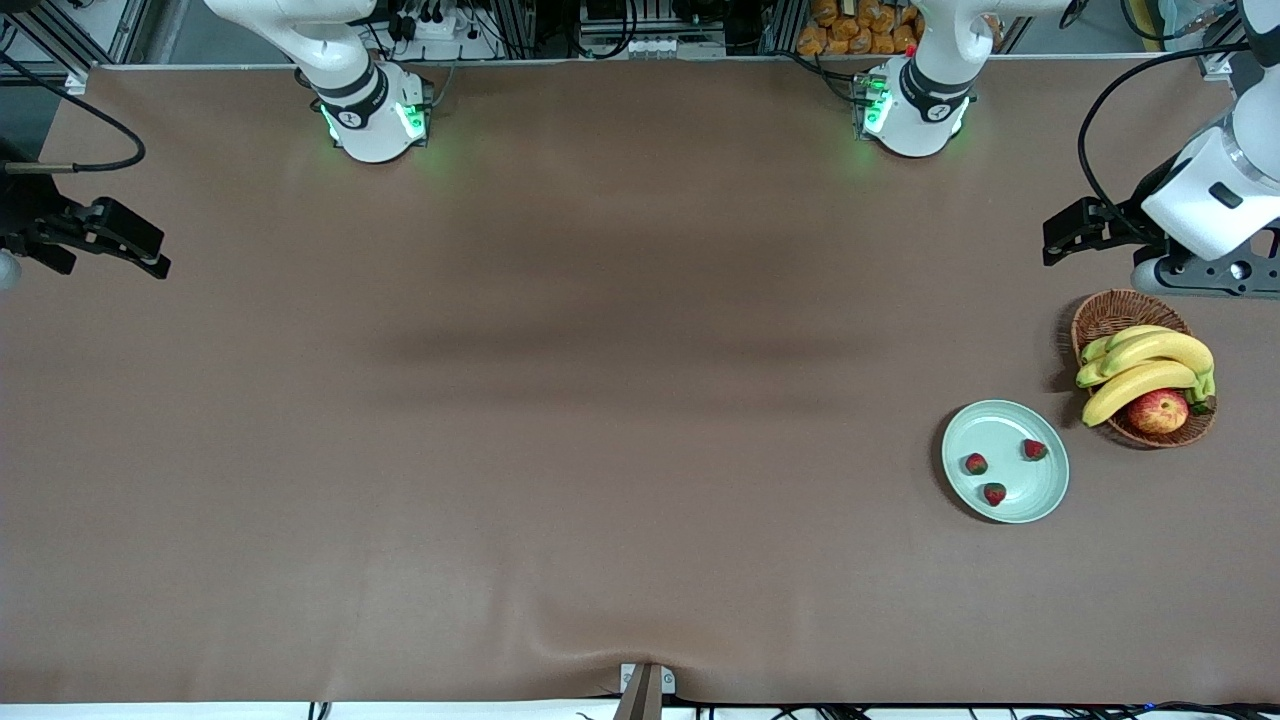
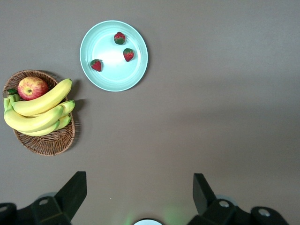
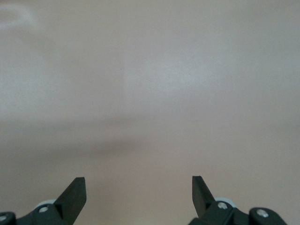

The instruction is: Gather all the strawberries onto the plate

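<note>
All three strawberries [image 1: 1001, 472] lie on the plate [image 1: 1040, 495], near the basket [image 1: 1110, 312] at the left arm's end of the tabletop [image 1: 600, 400] — the job looks done. They lie on their sides, leafy tops pointing different ways. The left hand [image 2: 139, 197] hangs above the basket end, fingers apart, holding nothing. The right hand [image 3: 139, 197] waits over bare tabletop, also apart. A careless swing could bump the plate and roll berries off.

Soft overhead light is falling evenly on the worktop [image 1: 600, 450], leaving broad faint shadow bands across its middle. Green lamps are glowing at both arm bases. The right wrist view is looking washed out and hazy; the plate [image 2: 136, 70] is showing mild glare.
</note>
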`<act>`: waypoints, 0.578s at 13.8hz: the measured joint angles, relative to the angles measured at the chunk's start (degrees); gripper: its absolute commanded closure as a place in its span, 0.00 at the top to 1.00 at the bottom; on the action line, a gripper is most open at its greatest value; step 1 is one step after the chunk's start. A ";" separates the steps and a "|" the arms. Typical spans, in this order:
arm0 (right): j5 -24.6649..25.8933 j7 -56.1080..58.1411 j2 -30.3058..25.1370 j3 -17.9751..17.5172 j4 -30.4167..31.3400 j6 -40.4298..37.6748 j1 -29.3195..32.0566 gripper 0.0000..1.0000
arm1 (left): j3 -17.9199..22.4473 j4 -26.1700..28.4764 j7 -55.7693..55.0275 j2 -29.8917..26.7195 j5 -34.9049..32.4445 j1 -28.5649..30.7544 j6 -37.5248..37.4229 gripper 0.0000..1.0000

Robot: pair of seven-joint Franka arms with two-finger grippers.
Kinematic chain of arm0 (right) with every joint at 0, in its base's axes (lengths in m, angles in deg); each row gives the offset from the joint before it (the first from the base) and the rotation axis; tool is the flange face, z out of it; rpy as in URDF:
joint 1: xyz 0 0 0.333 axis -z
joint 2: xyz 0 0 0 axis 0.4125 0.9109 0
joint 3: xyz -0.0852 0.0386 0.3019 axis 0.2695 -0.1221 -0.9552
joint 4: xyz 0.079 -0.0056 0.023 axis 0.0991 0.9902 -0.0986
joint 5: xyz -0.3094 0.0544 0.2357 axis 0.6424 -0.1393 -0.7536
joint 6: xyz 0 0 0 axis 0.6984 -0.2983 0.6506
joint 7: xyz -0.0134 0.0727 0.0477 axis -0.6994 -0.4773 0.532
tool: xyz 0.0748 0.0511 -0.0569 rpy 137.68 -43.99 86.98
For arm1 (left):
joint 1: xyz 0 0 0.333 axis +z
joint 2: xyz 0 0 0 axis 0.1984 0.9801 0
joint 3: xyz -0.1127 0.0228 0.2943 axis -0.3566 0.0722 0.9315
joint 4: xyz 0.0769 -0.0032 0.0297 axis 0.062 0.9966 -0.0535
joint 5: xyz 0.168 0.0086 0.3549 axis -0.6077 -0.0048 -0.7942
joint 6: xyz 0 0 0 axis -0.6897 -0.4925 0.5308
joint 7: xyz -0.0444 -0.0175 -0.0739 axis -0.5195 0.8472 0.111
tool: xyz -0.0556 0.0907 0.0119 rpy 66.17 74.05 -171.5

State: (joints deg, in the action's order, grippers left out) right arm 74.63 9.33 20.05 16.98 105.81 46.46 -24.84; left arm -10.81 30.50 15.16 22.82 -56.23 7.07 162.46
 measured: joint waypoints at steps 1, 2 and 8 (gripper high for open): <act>0.00 -0.01 0.08 0.06 0.00 -0.03 0.01 1.00 | 0.00 -0.02 0.00 0.00 0.00 0.01 -0.06 1.00; 0.02 -0.07 0.12 0.14 0.00 -0.18 0.15 1.00 | 0.00 -0.03 0.00 0.00 0.00 0.03 -0.10 1.00; -0.04 -0.07 0.20 0.10 0.00 -0.35 1.48 1.00 | 0.01 -0.06 0.00 0.00 0.00 0.05 -0.23 1.00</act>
